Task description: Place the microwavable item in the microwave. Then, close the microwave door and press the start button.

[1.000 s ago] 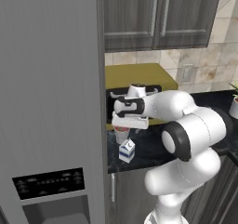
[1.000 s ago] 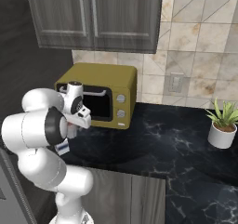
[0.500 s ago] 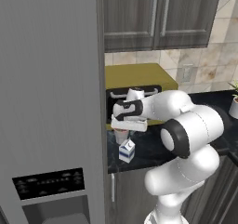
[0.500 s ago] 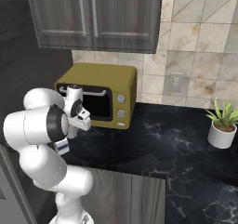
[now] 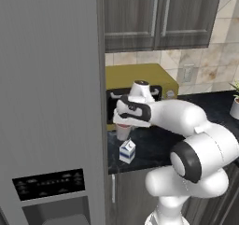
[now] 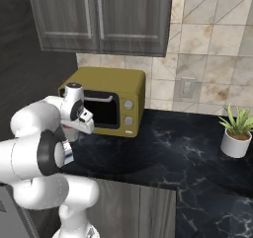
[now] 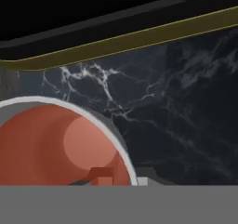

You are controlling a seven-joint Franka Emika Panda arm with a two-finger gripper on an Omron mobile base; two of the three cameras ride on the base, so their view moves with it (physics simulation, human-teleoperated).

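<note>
The pale tapered cup (image 5: 122, 134) is held just above the black counter just in front of the yellow microwave, at the fridge's edge. My gripper (image 5: 124, 124) reaches down onto it from above. In the hand view the cup's round rim and reddish-brown inside (image 7: 51, 139) fill the lower left. One fingertip (image 7: 100, 174) sits inside the cup and the other just outside the rim, pinching the wall between them. The microwave and its black door are in view behind the cup.
A white-and-blue milk carton (image 5: 127, 151) stands just in front of the cup. The yellow black-fronted microwave (image 6: 106, 81) is right behind it, and a tall grey fridge (image 5: 46, 102) walls off the left. A potted plant (image 6: 236, 133) sits far right on the marble counter (image 6: 173, 148).
The gripper came down a little onto the cup and then rose with it. The cup has been lifted a little; the carton has stayed put.
</note>
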